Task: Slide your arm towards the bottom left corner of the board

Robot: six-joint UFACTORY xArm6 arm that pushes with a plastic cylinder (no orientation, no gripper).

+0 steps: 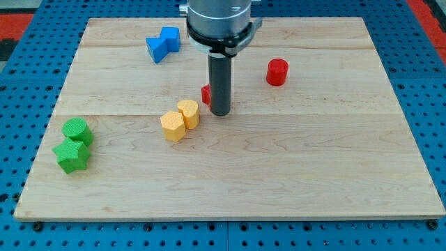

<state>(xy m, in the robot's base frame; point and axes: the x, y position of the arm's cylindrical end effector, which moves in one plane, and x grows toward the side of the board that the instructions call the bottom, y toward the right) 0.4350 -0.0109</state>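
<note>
Board [279, 174], pale wooden planks, lies flat on a blue perforated table [21, 139]; its bottom left corner, the target of the move, sits at the view's lower left and carries no block.

Tool: my tip [220, 113], the lower end of a straight dark rod, rests on the board a little above centre. It has no jaws, so nothing is spread, pressed together or pinched. A small red block [207, 94] shows partly behind the rod on its left side, touching it or nearly so; contact cannot be confirmed.

Other items noted:
- two yellow blocks [179, 120], touching each other, just beside the tip toward the view's left and slightly lower;
- green cylinder [77, 130] and green block [72, 156], near the left edge, above the target corner;
- two blue blocks [162, 43] at upper left;
- red cylinder [277, 72] at upper right, well apart.

Handling, as judged: the board is stiff and smooth, so the tip should glide freely; nothing needs to be taken hold of. The blocks look light and would slide if struck. A straight line to the corner passes the yellow pair closely.

Brands, labels, writing: none legible.
</note>
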